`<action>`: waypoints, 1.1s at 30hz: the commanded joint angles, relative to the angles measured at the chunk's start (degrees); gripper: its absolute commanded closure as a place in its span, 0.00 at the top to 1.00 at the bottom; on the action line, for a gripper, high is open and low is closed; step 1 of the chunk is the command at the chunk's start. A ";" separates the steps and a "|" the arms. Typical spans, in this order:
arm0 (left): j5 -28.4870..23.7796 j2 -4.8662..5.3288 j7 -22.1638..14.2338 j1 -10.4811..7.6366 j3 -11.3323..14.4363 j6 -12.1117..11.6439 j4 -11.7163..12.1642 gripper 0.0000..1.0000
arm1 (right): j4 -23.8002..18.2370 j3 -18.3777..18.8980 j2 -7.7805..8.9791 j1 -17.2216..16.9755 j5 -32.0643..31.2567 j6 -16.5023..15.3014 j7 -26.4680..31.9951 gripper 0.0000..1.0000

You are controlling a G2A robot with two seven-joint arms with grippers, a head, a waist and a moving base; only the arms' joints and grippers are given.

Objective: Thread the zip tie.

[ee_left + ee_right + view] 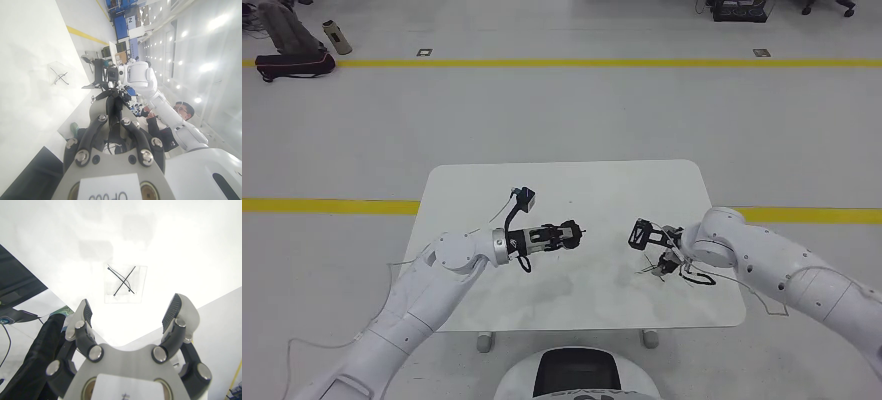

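Floor point(562, 110) is pale grey with two yellow lines point(542, 63) running across the top view, one near the top of the frame and one behind the table. Black bag point(292, 55) sits at upper left.

White table point(572, 180) fills the centre of the frame and both arms work over its near half.

Left arm point(432, 280) comes in from lower left and right arm point(782, 265) from lower right. The left wrist points sideways toward the right one near frame centre and the right points down at the table, tips apart.

Left gripper point(575, 236) point(113, 92) hangs just left of centre above the table. Jaws are closed together. Can't tell if anything is pinched between them.

Right gripper point(640, 235) point(85, 72) point(130, 308) is just right of centre with jaws spread wide and nothing between the ribbed pads point(170, 311).

Clear square tray point(56, 65) point(143, 285) lies flat on the table, right of centre and toward the near edge in the top view, partly under the right wrist.

Zip ties point(654, 268) point(59, 76) point(122, 281): thin, black, crossed in an X inside that tray. There are three. They lie flat, not in contact with either gripper, and in the right wrist view they sit just ahead of the open jaws.
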 commanded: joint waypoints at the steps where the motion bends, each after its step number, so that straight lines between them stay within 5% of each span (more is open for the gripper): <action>1: 0.00 0.00 0.00 0.00 0.00 0.00 0.00 0.00 | 0.00 0.05 -0.01 -0.03 -0.01 0.00 0.02 1.00; 33: 0.00 0.00 0.00 0.00 0.00 0.00 0.00 0.00 | 6.75 1.59 -4.53 -2.99 -6.06 0.00 -5.17 1.00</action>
